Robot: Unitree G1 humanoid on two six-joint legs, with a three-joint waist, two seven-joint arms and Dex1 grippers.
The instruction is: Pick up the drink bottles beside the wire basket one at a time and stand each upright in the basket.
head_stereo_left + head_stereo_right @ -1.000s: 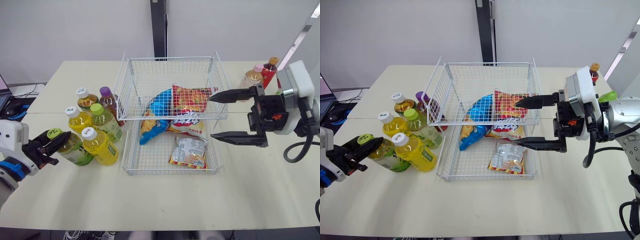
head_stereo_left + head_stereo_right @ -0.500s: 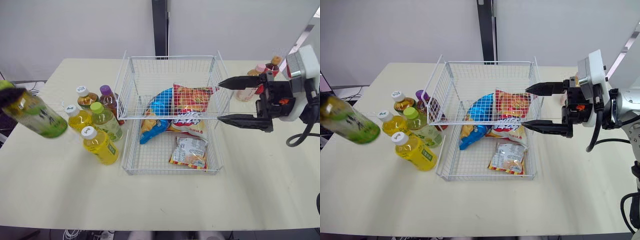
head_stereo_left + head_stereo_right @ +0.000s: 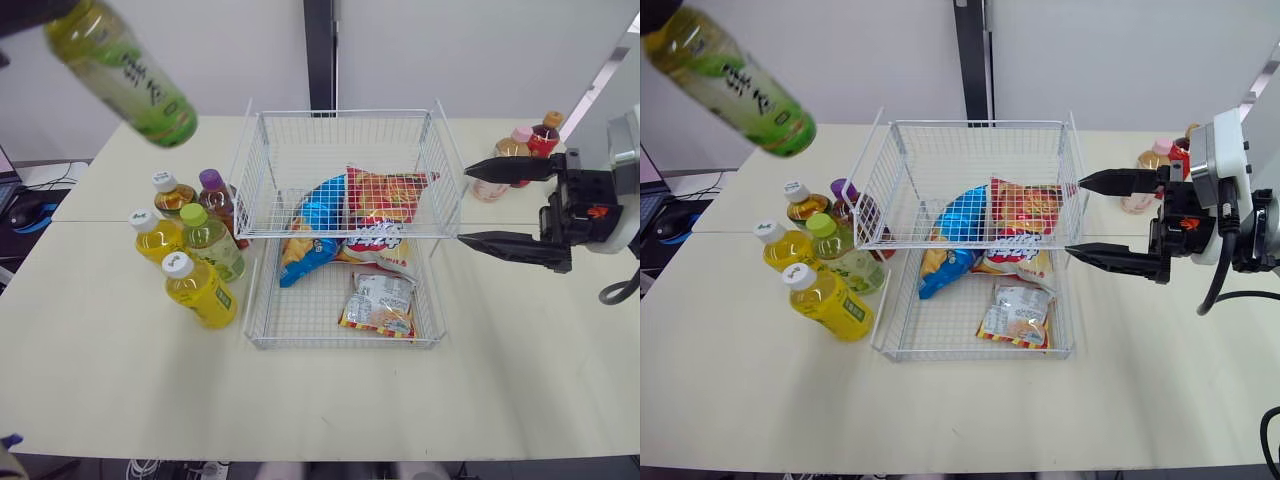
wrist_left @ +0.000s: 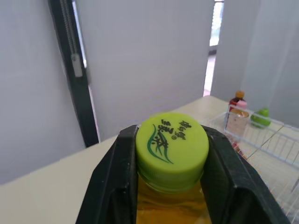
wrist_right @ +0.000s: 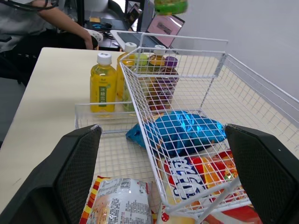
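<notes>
My left gripper (image 4: 172, 140) is shut on the green cap of a green tea bottle (image 3: 122, 72), which hangs tilted high above the table's far left corner. The wire basket (image 3: 340, 115) stands mid-table with snack bags (image 3: 360, 240) inside. Left of it stand several bottles: a yellow one (image 3: 200, 292), a green-capped one (image 3: 212, 243), another yellow one (image 3: 158, 237), a brown one (image 3: 172, 196) and a purple-capped one (image 3: 216, 200). My right gripper (image 3: 464, 204) is open and holds nothing, just right of the basket's wall.
Behind the right gripper, a pink-capped bottle (image 3: 505, 150) and a red bottle (image 3: 541, 135) stand at the table's far right. A person (image 5: 42, 18) sits with laptops beyond the table's left end. A dark post (image 3: 318, 55) rises behind the basket.
The left gripper took the green tea bottle off the table and lifted it high, up and toward the basket. The right gripper drew back rightward from over the basket, still open.
</notes>
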